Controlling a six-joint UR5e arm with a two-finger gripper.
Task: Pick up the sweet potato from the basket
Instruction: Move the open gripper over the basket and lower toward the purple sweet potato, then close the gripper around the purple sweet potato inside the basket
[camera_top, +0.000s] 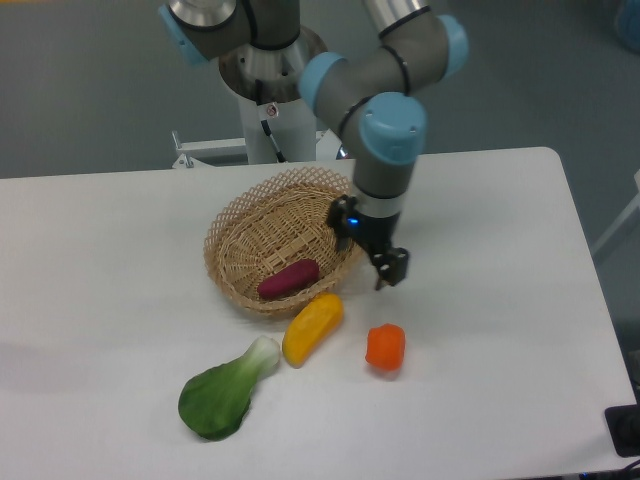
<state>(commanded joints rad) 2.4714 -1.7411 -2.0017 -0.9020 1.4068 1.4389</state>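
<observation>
The dark purple sweet potato (289, 279) lies in the front part of the tan wicker basket (243, 233), close to its near rim. My gripper (391, 272) hangs just outside the basket's right rim, to the right of the sweet potato and a little above the table. Its fingers point down, stand wide apart and hold nothing.
A yellow oblong vegetable (312, 327) lies just in front of the basket. An orange pepper (386, 347) sits to its right, below my gripper. A green leafy vegetable (226, 391) lies at the front left. The white table's right edge (590, 290) is well off to the right.
</observation>
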